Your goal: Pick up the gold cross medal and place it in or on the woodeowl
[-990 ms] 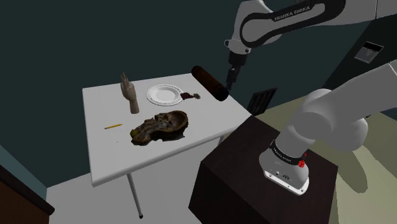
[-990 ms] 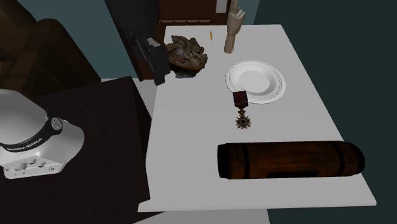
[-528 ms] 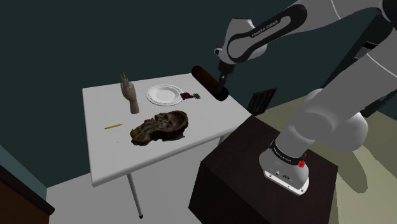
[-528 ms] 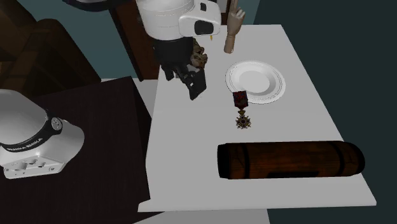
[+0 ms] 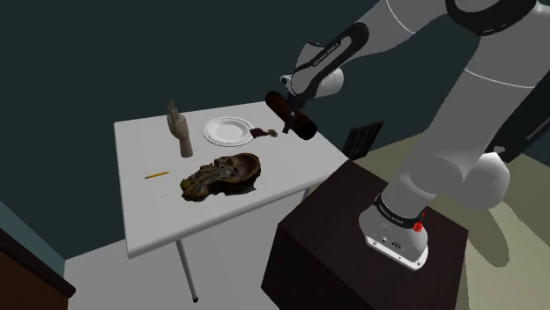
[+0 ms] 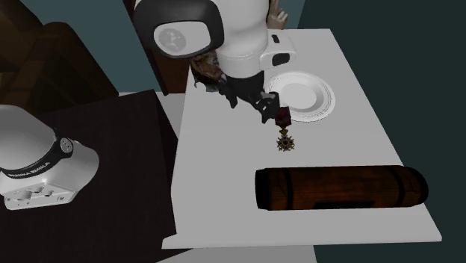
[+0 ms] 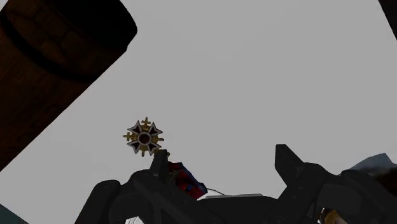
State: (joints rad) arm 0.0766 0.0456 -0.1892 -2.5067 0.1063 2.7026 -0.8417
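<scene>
The gold cross medal lies flat on the white table, its dark red ribbon reaching toward the plate. In the wrist view the gold cross lies just beyond the fingertips and the ribbon beside one finger. My gripper hovers open over the ribbon end, holding nothing; the shoulder view has the gripper just right of the medal. The brown carved object lies on its side mid-table; the arm covers most of the object.
A dark brown cylinder lies close beyond the medal, near the table's edge. A white plate sits beside the ribbon. A wooden hand model and a yellow pencil are further along. The dark stand adjoins the table.
The arm has swung out from the stand side over the table and come down, bringing the gripper to just above the medal's ribbon. The objects have not moved.
</scene>
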